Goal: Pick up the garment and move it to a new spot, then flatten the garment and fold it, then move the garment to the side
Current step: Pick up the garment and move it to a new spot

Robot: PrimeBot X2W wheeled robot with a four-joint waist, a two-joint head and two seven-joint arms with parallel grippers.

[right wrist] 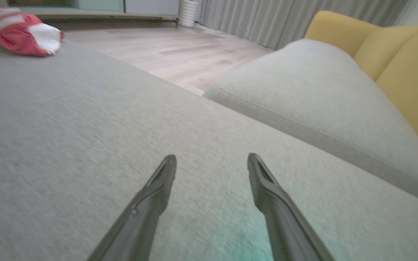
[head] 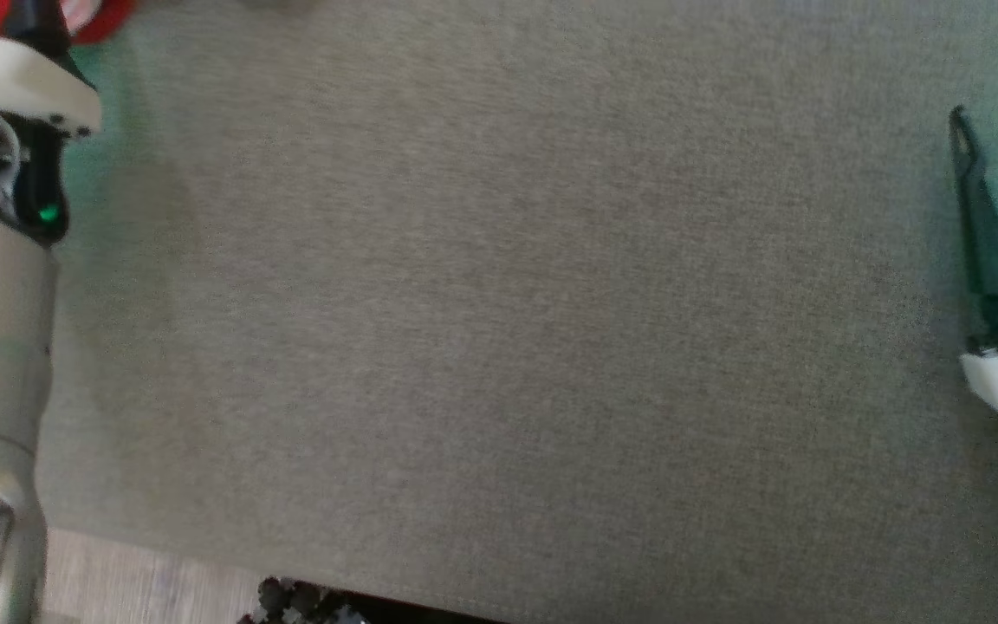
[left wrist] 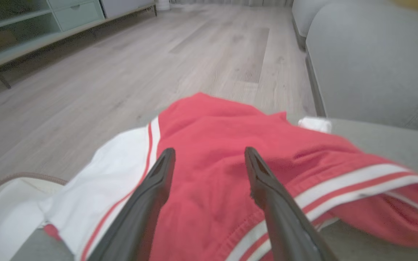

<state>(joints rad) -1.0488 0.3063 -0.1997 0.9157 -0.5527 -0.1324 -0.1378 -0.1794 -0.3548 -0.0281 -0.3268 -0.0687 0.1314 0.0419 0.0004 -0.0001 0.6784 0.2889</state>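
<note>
The garment is red cloth with white bands and thin red lines, and one large white panel on its left side. It lies crumpled at the far left corner of the grey upholstered seat, close to the edge, with the wooden floor beyond. The left gripper is released, its fingers spread wide over the red part; I cannot tell if the tips touch the cloth. The right gripper is also released and grasps nothing, over bare grey fabric well apart from the garment. The near part of the garment is cut off by the picture edge. A small white piece at its far side is too blurred to make out.
</note>
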